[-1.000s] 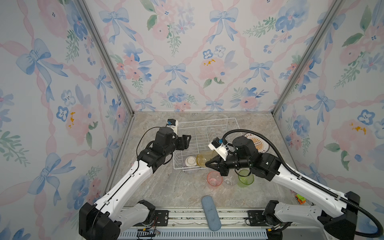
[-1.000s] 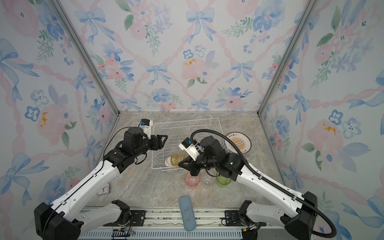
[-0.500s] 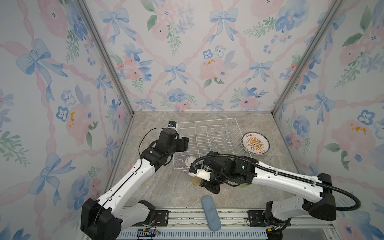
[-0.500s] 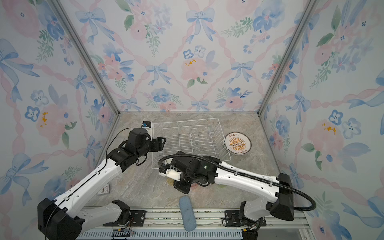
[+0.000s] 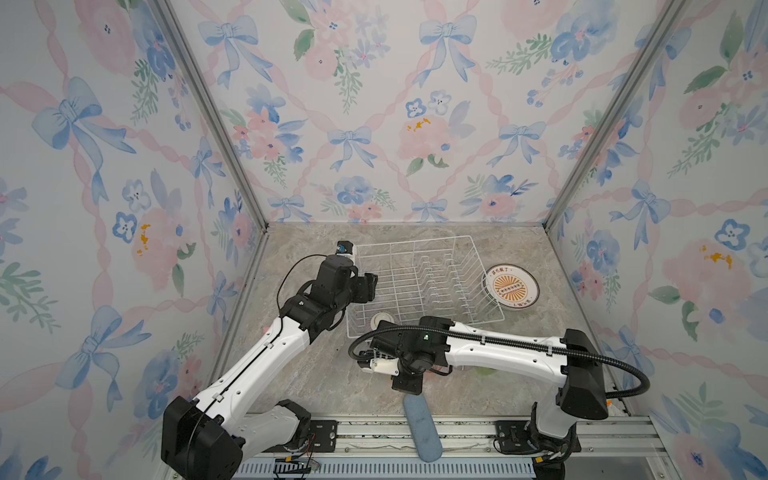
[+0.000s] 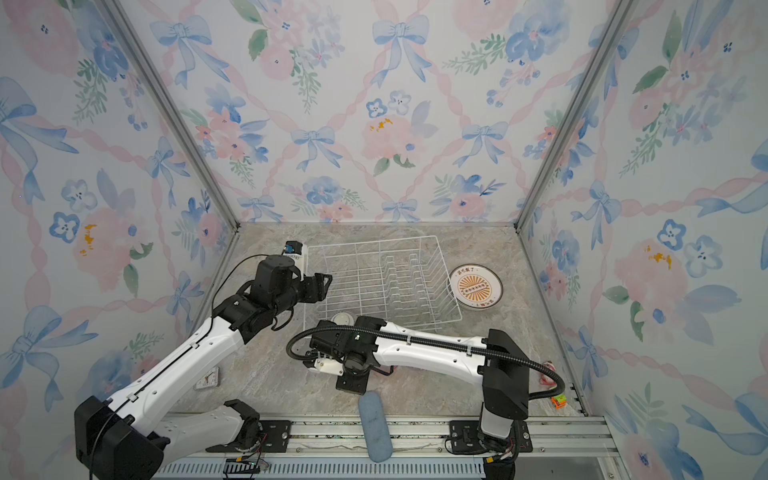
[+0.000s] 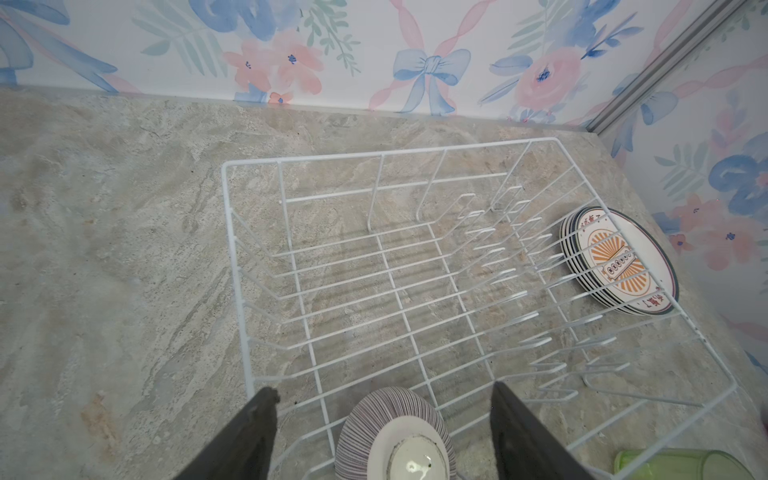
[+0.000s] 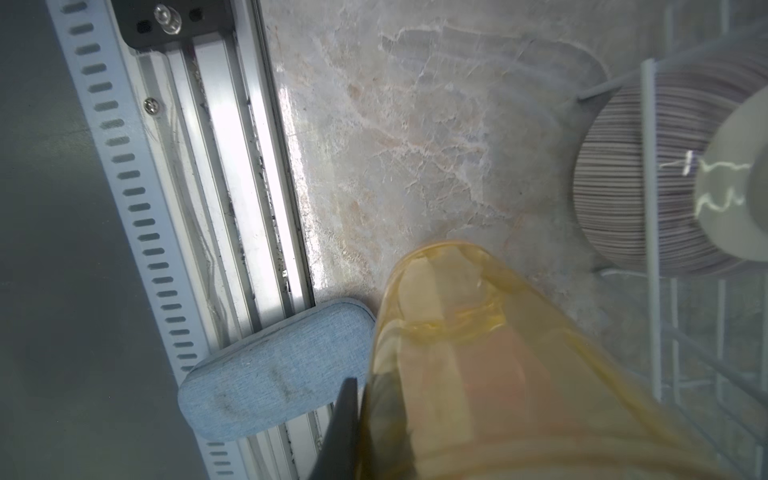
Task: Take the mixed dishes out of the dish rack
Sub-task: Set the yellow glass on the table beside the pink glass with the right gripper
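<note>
The yellow tumbler [image 8: 478, 353] is out of the dish rack [image 5: 415, 243]. It is tilted over the front of the table [image 5: 316, 374], with its far end near the tip of the blue-grey pad [image 8: 274, 370]. My right tool [image 5: 407, 383] is clamped tight on its wall. I cannot tell whether the tumbler touches the table.

To set it down well, I judge I should first turn it upright and lower it onto bare stone away from the pad. I would loosen the jaws only once its base sits flat, because a thin plastic wall pinched this hard may spring or tip on release.

The striped bowl [image 7: 395, 432] is the only dish left in the rack, upside down in the near corner. My left tool [image 7: 383, 390] hangs above it with jaws spread wide and nothing in them. The rack's rim wires run close by the bowl and could catch a finger.

The stack of plates [image 5: 510, 286] lies on the table just beside the rack's right end. The green tumbler [image 7: 681, 463] stands outside the rack, largely hidden under my right arm in both top views, so my elbow is a risk to it. A small clock [image 6: 206, 378] lies well apart.
</note>
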You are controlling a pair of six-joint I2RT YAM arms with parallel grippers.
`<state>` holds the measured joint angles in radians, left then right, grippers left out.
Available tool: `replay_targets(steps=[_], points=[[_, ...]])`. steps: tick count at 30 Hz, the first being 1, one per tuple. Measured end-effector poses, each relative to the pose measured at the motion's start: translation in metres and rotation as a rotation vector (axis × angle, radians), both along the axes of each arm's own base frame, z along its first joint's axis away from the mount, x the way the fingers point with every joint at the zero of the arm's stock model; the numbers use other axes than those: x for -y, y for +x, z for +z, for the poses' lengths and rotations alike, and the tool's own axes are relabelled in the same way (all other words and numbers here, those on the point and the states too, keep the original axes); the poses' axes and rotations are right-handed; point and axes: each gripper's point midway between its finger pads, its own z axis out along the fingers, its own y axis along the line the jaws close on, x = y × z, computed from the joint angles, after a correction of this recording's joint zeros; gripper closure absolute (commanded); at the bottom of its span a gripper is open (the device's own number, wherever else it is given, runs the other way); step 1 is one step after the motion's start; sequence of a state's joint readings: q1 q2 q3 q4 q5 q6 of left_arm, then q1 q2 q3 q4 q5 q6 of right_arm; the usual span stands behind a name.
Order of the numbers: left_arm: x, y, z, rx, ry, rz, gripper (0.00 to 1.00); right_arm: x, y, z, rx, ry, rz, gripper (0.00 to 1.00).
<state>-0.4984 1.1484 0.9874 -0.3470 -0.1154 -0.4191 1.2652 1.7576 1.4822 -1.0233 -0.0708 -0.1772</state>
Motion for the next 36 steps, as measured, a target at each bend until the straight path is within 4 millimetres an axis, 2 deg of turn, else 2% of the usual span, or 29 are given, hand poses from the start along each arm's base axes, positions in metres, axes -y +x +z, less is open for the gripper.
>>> replay_targets(steps=[5, 18, 24, 36], points=[[0.000, 0.000, 0.000, 0.000, 0.001, 0.000, 0.24, 0.000, 0.003, -0.016, 0.001, -0.062, 0.012, 1.00], [-0.002, 0.001, 0.000, 0.002, 0.006, 0.002, 0.24, -0.013, 0.009, -0.029, 0.004, -0.098, 0.036, 1.00], [-0.005, 0.002, 0.000, 0.002, 0.007, 0.011, 0.24, -0.010, 0.010, -0.043, 0.002, -0.144, 0.040, 1.00], [-0.008, 0.002, 0.000, 0.006, 0.011, 0.013, 0.24, -0.009, 0.016, -0.048, 0.022, -0.172, 0.036, 1.00]])
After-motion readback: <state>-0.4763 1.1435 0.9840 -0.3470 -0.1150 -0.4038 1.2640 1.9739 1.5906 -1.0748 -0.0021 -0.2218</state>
